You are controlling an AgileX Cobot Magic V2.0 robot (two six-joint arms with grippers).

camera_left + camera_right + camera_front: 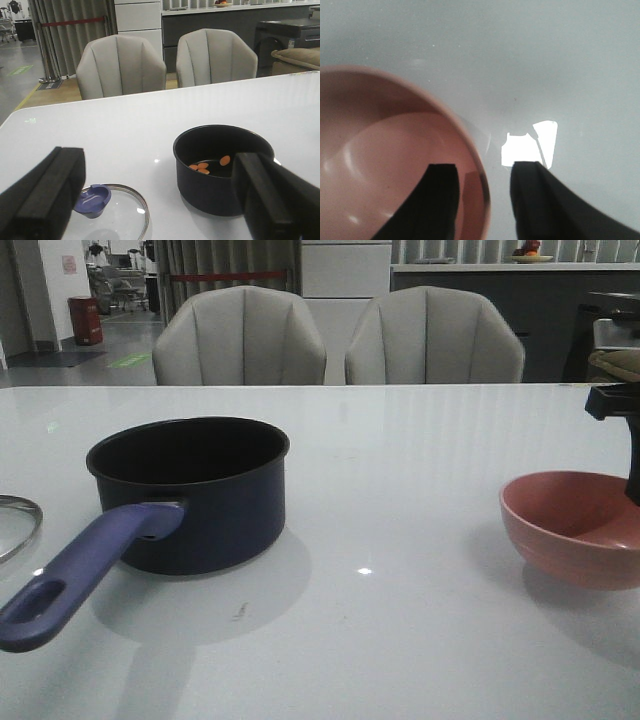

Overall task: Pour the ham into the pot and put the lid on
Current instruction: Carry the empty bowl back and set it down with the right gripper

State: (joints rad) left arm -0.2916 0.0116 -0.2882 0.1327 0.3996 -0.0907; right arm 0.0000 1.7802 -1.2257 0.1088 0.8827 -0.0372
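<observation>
Left wrist view: ham point(202, 167) in pot point(222, 170), lid point(115, 212) between spread jaws.

Open table point(400, 620) lies between the pot point(200, 500) and the pink bowl point(575, 530); the lid point(112, 212) flanks the pot.

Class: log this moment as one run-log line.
ham: in pot | lid: on table | left gripper: open | right gripper: straddles bowl rim

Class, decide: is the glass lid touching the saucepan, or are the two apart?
Apart. The left wrist view shows bare white table between the lid, lying flat, and the saucepan; the ham slices sit uncovered inside.
</observation>
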